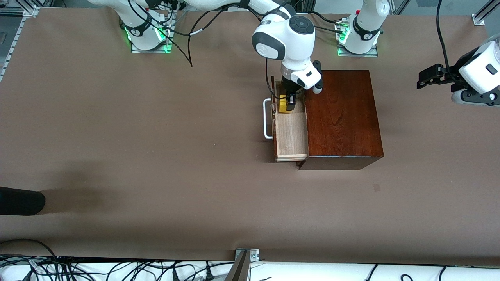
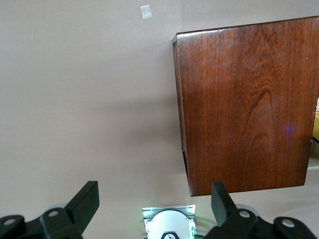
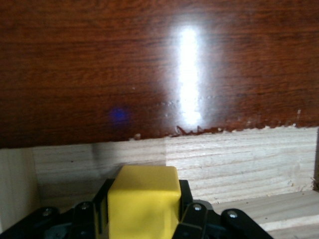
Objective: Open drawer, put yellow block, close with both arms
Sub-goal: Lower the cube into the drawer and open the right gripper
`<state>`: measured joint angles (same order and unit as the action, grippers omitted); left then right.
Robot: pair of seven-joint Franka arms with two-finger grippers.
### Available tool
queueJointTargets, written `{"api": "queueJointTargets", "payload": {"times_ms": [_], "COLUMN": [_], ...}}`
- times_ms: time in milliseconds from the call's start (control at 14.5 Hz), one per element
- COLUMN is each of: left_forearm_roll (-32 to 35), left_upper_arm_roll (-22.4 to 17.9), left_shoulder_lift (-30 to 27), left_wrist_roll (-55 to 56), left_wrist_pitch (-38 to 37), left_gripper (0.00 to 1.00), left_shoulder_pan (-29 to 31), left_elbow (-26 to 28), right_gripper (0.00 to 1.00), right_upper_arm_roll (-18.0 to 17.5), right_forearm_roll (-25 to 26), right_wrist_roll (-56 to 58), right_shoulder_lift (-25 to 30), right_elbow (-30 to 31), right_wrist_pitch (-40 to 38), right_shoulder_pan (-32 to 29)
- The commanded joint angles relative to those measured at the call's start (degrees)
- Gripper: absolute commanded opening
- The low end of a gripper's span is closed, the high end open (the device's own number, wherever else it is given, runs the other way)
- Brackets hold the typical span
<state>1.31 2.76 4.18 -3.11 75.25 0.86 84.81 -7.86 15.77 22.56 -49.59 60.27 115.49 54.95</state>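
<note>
The mahogany box (image 1: 343, 117) stands mid-table with its drawer (image 1: 291, 132) pulled out toward the right arm's end; the white bar handle (image 1: 267, 119) is on the drawer front. My right gripper (image 1: 287, 106) reaches down into the drawer's end farther from the camera and is shut on the yellow block (image 1: 283, 104). In the right wrist view the block (image 3: 144, 199) sits between the black fingers (image 3: 102, 204), with pale drawer wood (image 3: 239, 164) beside it. My left gripper (image 1: 427, 76) waits in the air, open and empty, off the box toward the left arm's end. The left wrist view shows its fingers (image 2: 87, 196) wide apart near the box (image 2: 244, 104).
A black rounded object (image 1: 19, 201) pokes in at the right arm's end of the table, nearer the camera. Cables and a metal bracket (image 1: 246, 257) lie along the table's near edge. A small tape patch (image 1: 376, 187) lies on the table nearer the camera than the box.
</note>
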Motion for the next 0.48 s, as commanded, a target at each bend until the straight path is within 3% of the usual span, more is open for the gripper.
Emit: {"api": "queueJointTargets", "payload": {"times_ms": [0,414], "left_forearm_roll": [-0.8,-1.2], "left_upper_arm_roll": [0.5,0.1], "left_shoulder_lift": [0.6,1.1], "left_wrist_roll": [-0.6,-0.8], "left_wrist_pitch": [-1.3,-1.4], "left_gripper": [1.00,1.00], "left_shoulder_pan": [0.3,0.4], "left_elbow": [-1.7,-1.5], "right_gripper": [0.01,0.03], "right_upper_arm_roll": [0.3,0.3], "right_forearm_roll": [0.8,0.8], "right_wrist_roll": [1.3,0.5], "right_shoulder_lift": [-0.9,-2.1], "right_elbow": [-1.8,-1.7], "right_wrist_pitch": [-0.6,0.7], "right_shoulder_pan": [0.3,0.0]}}
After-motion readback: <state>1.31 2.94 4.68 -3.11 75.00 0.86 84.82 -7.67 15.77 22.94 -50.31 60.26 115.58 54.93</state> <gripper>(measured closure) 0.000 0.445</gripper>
